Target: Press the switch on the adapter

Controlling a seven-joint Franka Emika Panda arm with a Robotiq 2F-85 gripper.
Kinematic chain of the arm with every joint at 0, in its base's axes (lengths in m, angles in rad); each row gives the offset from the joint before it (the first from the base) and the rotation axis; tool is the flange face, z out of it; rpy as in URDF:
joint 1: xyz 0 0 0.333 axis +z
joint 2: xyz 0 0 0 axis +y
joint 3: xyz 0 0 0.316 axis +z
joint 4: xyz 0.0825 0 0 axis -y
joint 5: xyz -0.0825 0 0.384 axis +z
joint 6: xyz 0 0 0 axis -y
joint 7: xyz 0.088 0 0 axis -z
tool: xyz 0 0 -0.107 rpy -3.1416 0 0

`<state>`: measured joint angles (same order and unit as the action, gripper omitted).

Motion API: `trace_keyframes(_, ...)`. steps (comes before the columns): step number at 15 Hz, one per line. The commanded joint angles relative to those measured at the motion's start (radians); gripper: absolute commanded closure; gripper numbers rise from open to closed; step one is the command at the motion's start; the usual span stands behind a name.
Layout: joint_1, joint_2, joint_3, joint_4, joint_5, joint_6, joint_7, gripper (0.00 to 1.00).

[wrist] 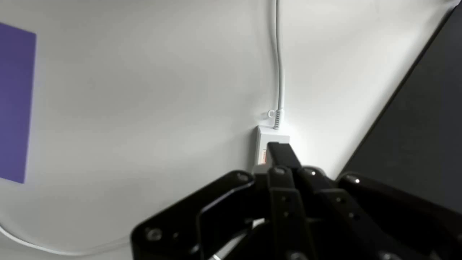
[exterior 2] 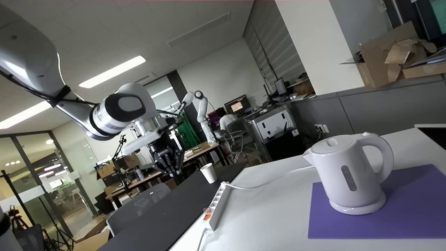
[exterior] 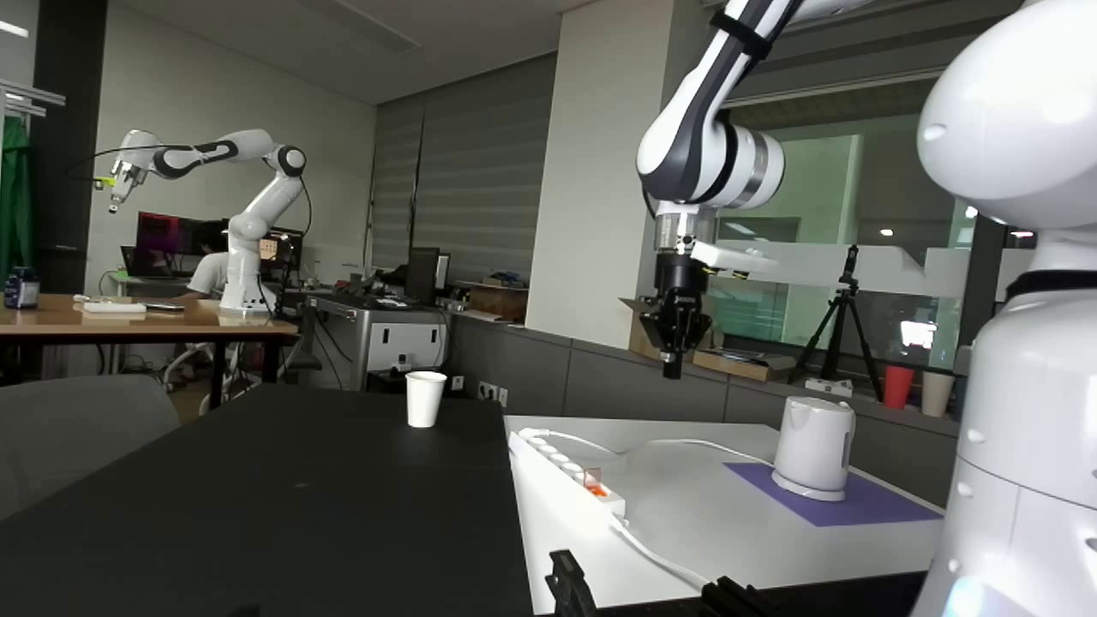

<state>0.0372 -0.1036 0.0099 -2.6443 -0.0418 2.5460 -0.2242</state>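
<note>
The adapter is a long white power strip (exterior: 567, 468) lying along the edge of the white table; it also shows in an exterior view (exterior 2: 219, 205). Its orange switch (exterior: 597, 491) is at the near end, with a clear orange-tinted flap standing up beside it; the switch shows in an exterior view too (exterior 2: 207, 216). In the wrist view the strip's end (wrist: 273, 138) and a sliver of the switch (wrist: 264, 156) show past the fingers; the rest is hidden. My gripper (exterior: 673, 368) points down, shut and empty, well above the strip; it also shows in an exterior view (exterior 2: 175, 178) and the wrist view (wrist: 281, 146).
A white kettle (exterior: 812, 447) stands on a purple sheet (exterior: 887, 506). Its white cord (exterior: 703, 442) runs across the table to the strip's far end. A paper cup (exterior: 424, 399) stands on the black table (exterior: 300, 506). Another white cord (wrist: 279, 65) leaves the strip's switch end.
</note>
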Motion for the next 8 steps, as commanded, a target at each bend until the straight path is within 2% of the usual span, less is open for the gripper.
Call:
trace_keyframes(1,0.023,0.097,0.056,-0.011,-0.078,0.141,0.152,1.00)
trace_keyframes(3,0.034,0.157,0.073,-0.002,-0.188,0.201,0.277,1.00)
trace_keyframes(4,0.042,0.184,0.068,0.008,-0.278,0.223,0.363,1.00)
trace_keyframes(8,0.098,0.261,0.028,0.057,-0.562,0.228,0.639,1.00)
